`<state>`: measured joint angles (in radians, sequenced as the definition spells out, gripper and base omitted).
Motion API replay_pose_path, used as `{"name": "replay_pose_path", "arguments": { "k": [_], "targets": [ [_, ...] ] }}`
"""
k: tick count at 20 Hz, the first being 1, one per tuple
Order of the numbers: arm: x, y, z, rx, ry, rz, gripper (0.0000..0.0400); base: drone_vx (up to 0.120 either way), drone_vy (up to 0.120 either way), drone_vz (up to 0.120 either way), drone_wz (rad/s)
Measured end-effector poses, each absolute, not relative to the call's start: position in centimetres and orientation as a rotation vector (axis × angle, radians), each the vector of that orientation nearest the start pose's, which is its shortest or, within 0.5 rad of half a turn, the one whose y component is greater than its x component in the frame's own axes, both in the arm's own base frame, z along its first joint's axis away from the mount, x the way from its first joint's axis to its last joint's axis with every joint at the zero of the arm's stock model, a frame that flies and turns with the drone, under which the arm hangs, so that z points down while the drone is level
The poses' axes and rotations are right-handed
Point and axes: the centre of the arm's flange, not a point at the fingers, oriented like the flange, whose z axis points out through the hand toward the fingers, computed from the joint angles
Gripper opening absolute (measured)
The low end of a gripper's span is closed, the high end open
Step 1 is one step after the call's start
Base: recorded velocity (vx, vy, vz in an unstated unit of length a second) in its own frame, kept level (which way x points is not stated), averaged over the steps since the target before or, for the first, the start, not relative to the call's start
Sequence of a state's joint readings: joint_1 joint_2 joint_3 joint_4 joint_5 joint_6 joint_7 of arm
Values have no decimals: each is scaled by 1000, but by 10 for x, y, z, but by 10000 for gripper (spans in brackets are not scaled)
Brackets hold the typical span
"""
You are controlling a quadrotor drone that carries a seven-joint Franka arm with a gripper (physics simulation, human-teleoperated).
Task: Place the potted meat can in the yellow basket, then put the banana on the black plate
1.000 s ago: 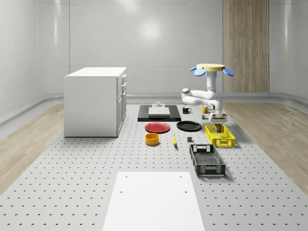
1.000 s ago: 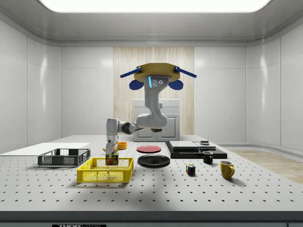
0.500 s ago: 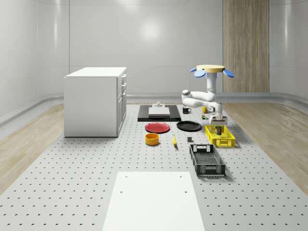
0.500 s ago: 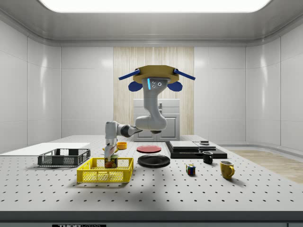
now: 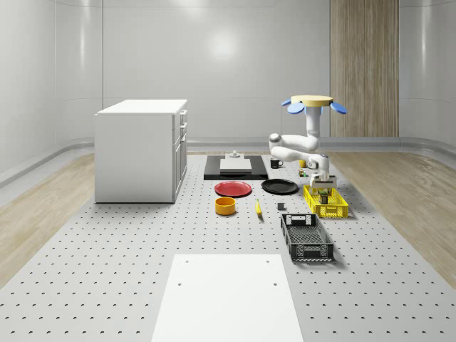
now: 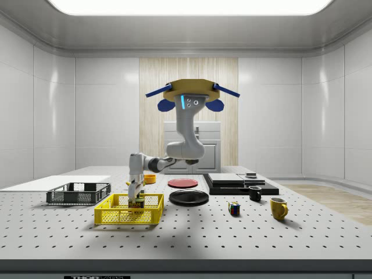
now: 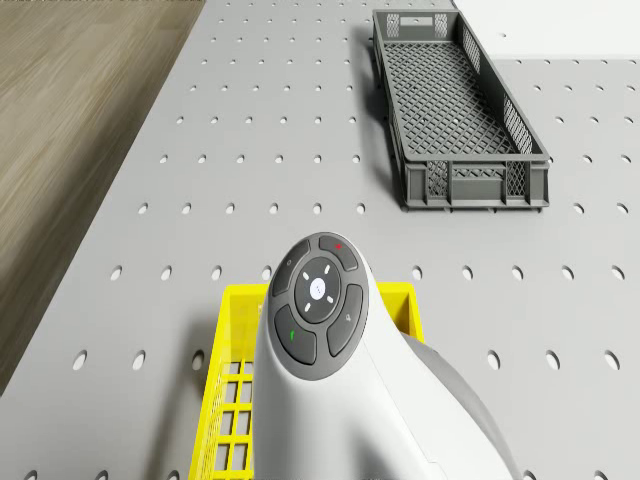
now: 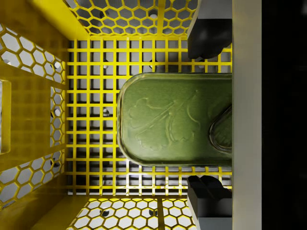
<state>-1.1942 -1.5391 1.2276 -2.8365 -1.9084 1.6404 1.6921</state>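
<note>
The green-lidded potted meat can stands upright on the mesh floor of the yellow plastic lattice basket, clear of its walls. Earlier the side view showed the can partly sunk between the walls; it is now fully down inside. The two-finger gripper straddles the can with its dark fingers spread wide: yellow mesh shows between each finger and the can, so the can appears released. The white arm reaches down into the basket, and the quadrotor drone hovers above the perforated table, just behind the basket in the whole-scene view. The first placement looks complete. The small yellow banana lies untouched on the table, near the round black plate but apart from it.
</note>
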Motion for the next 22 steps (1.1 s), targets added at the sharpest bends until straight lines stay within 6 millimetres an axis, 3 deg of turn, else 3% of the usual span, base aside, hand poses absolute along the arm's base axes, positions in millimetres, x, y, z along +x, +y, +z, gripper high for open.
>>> {"name": "replay_pose_path", "arguments": {
  "k": [6, 10, 22],
  "targets": [
    [307, 0, 528, 0, -1, 786, 394, 0, 0, 120, 0],
    [307, 0, 527, 0, -2, 786, 398, 0, -110, 110, 0],
    [307, 0, 527, 1, -2, 786, 400, 0, -120, 0, 0]
  ]
}}
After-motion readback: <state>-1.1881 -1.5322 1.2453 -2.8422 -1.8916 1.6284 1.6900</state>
